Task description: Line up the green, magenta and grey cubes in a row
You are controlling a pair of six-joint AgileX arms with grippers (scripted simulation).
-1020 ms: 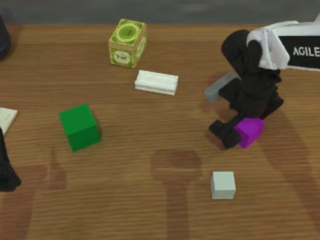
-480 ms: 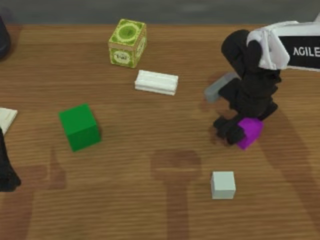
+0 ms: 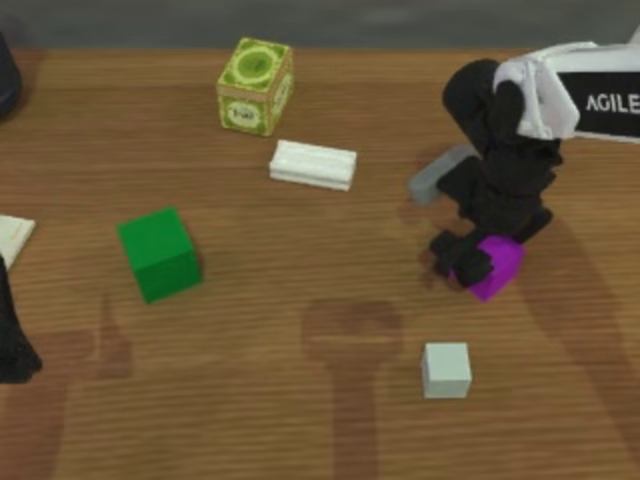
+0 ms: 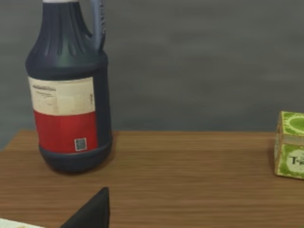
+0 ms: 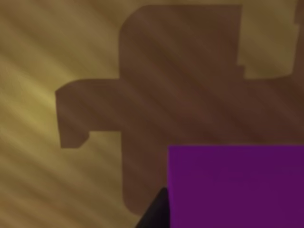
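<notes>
Three cubes sit on the wooden table, none of them in a row. Over on the right side, the right gripper has come down on the magenta cube, and its black fingers press against the cube's left flank, clenched on it, so only the right part and lower corner of the cube show from above. From the right wrist view the same cube fills the near corner as a flat, vivid purple face with a sharp straight edge, one dark fingertip tight against its side, and the arm's shadow spread over the wood beyond.

Plain and unmarked, the grey cube is the smallest, pale and whitish, lying nearer the front edge than the magenta one and apart from it. Well off to the left is the green cube, the largest, bright and turned a little askew.

Farther back stand a yellow-green printed box and, just in front of it, a white ridged block. At the left edge waits the left gripper; I cannot tell how its jaws stand. Its wrist view looks across at a dark bottle with a red and cream label.
</notes>
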